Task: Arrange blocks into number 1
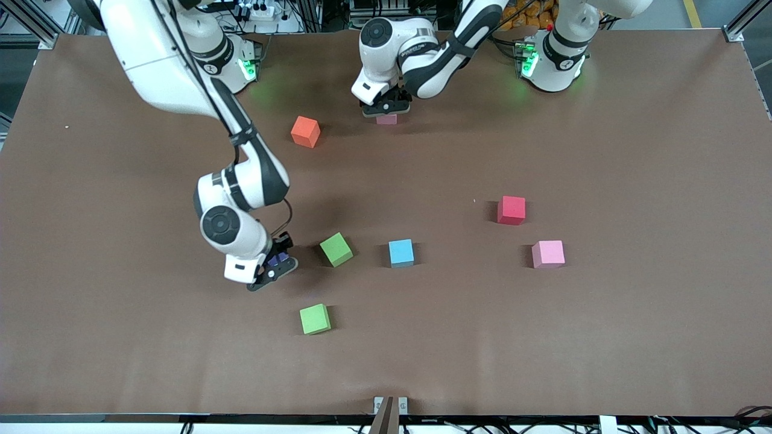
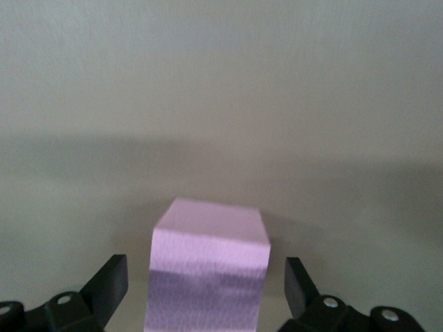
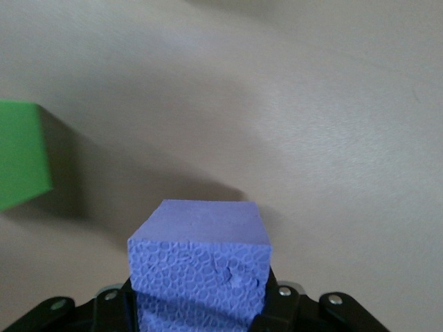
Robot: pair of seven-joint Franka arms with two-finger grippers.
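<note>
My left gripper (image 1: 386, 110) stands open around a pink block (image 1: 386, 119) that rests on the table near the robots' bases. In the left wrist view the pink block (image 2: 208, 270) sits between the fingers (image 2: 111, 280) with a gap on each side. My right gripper (image 1: 274, 265) is shut on a purple block (image 1: 277, 260), low at the table beside a green block (image 1: 336, 249). The purple block (image 3: 199, 266) fills the jaws in the right wrist view, and a green block (image 3: 21, 155) shows at that view's edge.
Loose on the brown table (image 1: 633, 150) lie an orange block (image 1: 305, 131), a red block (image 1: 511, 210), a second pink block (image 1: 548, 254), a light blue block (image 1: 401, 252) and a second green block (image 1: 315, 319) nearer the front camera.
</note>
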